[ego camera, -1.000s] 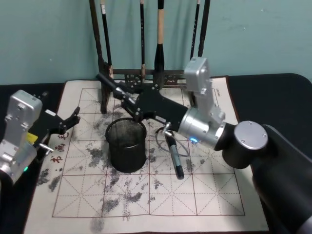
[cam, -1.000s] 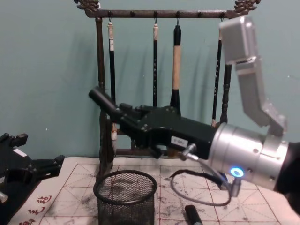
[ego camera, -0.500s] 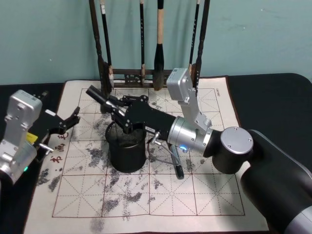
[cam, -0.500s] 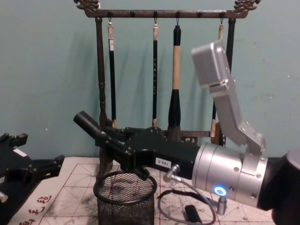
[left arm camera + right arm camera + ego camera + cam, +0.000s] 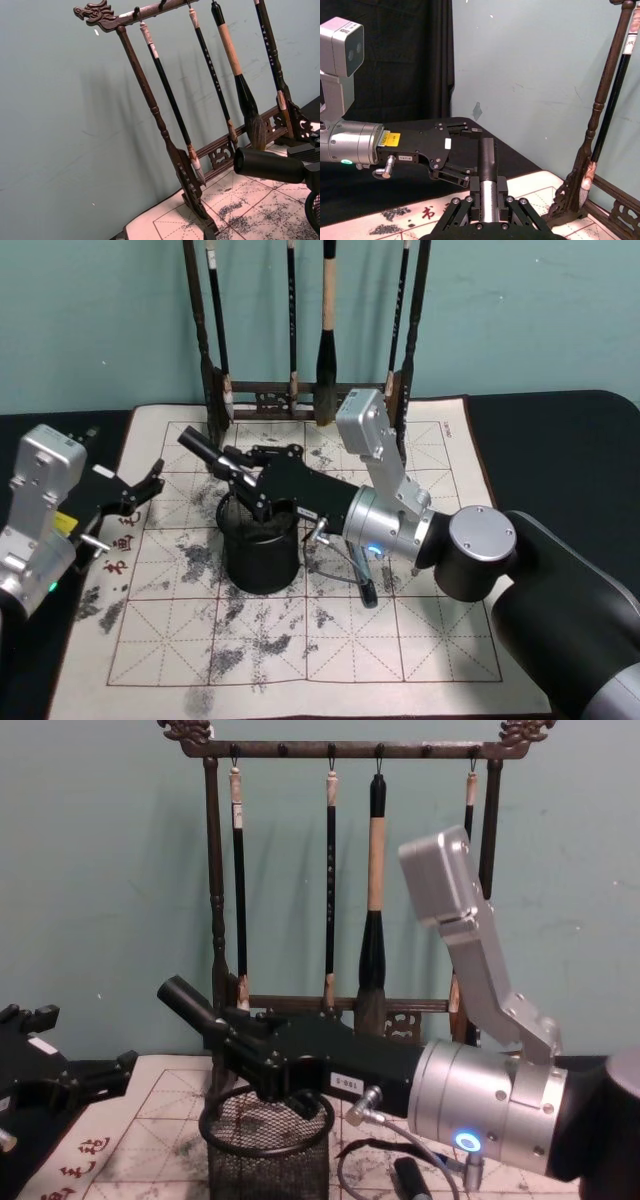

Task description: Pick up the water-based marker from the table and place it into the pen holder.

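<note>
head view: right hand (image 5: pixel 240 478) pinching the water-based marker (image 5: pixel 207 453) just above the mouth of the pen holder (image 5: pixel 262 562). marker slanted, free end raised toward the far left, lower end hidden by the hand. left hand (image 5: pixel 140 490) parked at the left edge of the gridded mat (image 5: pixel 300 640), fingers spread, holding nothing, well apart from the holder. a second dark pen (image 5: pixel 364 580) flat on the mat, just right of the holder. brush rack (image 5: pixel 300 390) upright at the far edge of the mat, black counter (image 5: pixel 560 440) to the right.

left wrist view: blunt free end of the marker (image 5: pixel 267 165) in front of the brush rack (image 5: pixel 165 135), with a sliver of the holder's mesh (image 5: pixel 315 210) beneath.

right wrist view: marker (image 5: pixel 486 165) clamped between the fingers of the right hand (image 5: pixel 487 189), aimed toward the left hand (image 5: pixel 451 155), jaws apart there.

chest view: right hand (image 5: pixel 245 1040) directly over the rim of the pen holder (image 5: pixel 265 1160), marker (image 5: pixel 190 1003) leaning up and to the left, not yet inside the mesh.

step in hand, by judgement: lining up over the cup, with the release not yet made. next move, likely: tip the marker nearer to upright, bring its lower end inside the rim, lower a little, then spread the fingers. worth care: at this slant, a risk of catching the rim or sliding out over the left side onto the mat.
</note>
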